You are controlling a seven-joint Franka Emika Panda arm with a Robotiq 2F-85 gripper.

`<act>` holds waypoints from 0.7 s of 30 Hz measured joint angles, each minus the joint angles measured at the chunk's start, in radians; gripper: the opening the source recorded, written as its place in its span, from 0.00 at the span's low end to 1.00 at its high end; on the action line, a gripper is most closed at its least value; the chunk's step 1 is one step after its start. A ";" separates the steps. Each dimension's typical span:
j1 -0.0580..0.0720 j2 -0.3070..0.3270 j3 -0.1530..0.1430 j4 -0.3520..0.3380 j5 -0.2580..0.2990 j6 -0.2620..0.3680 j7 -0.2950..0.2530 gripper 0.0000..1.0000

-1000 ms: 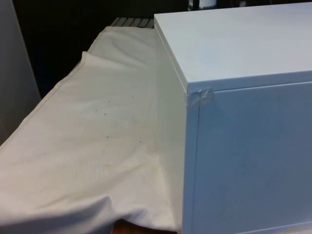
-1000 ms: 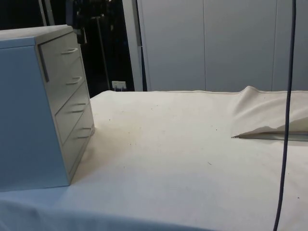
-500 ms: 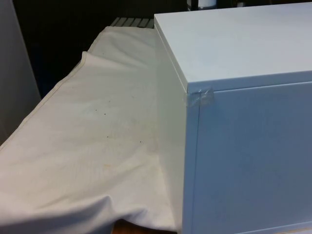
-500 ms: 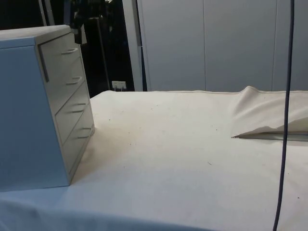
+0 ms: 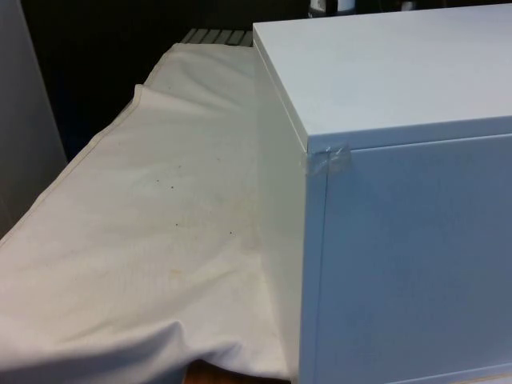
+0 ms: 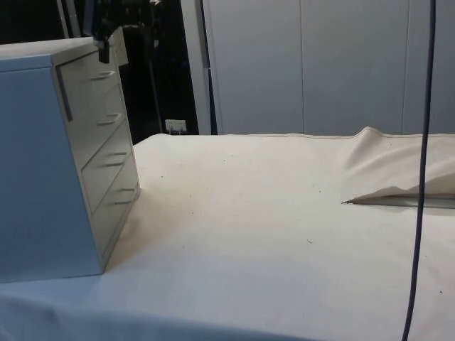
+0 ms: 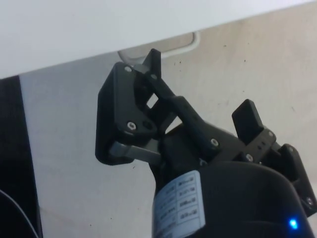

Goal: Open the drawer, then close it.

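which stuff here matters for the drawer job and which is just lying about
For the job:
chest of drawers
top drawer handle
gripper, fingers apart near that handle

Just there:
white cloth
hanging black cable
tape patch on the chest's corner

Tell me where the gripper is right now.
In the side view the gripper hangs at the chest of drawers' upper front edge, just above the top drawer's handle.

Soft, even light is cast on the white cloth (image 6: 284, 213), with dim shadow beside the chest of drawers (image 5: 400, 200).
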 measured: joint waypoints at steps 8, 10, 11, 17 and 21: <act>0.004 -0.019 0.017 -0.039 -0.001 0.045 0.041 1.00; 0.004 -0.022 0.019 -0.046 -0.002 0.050 0.046 1.00; 0.005 -0.026 0.020 -0.053 -0.003 0.054 0.050 1.00; 0.009 -0.054 0.030 -0.103 -0.011 0.082 0.083 1.00; 0.010 -0.068 0.034 -0.131 -0.021 0.100 0.100 1.00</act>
